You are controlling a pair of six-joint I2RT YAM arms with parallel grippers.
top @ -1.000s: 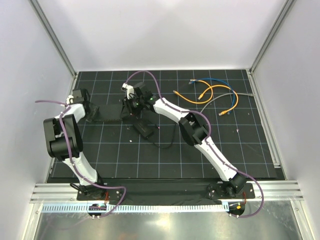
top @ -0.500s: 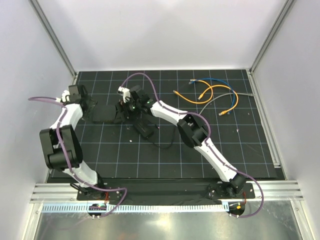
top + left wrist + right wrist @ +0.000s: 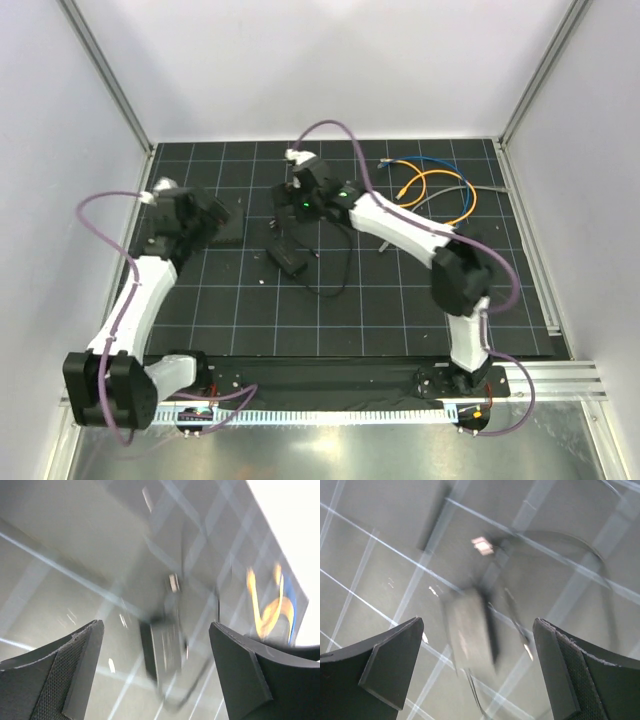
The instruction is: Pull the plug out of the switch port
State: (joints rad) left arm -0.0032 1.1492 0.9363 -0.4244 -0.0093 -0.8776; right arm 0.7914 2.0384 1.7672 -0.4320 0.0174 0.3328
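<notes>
The switch (image 3: 229,230), a flat black box, lies on the gridded mat at the left. My left gripper (image 3: 205,216) hovers at its left end, open and empty. In the left wrist view the left gripper (image 3: 155,625) has its jaws wide apart over the blurred mat, and the switch (image 3: 70,525) is a grey blur at upper left. My right gripper (image 3: 291,214) hangs right of the switch, open with nothing in it. In its wrist view the right gripper (image 3: 478,621) has its jaws spread. I cannot make out the plug in the blurred frames.
A smaller black brick (image 3: 287,261) with a thin black cord lies right of the switch; it shows blurred between the fingers as the brick (image 3: 165,650) and the brick (image 3: 470,636). Loose orange, blue and grey cables (image 3: 432,190) lie at the back right. Frame posts and walls ring the mat.
Both grippers have opened wide and the right one has drawn back from the switch. The left arm's elbow swung down to the near left; the right arm's elbow moved right and its gripper rose.
</notes>
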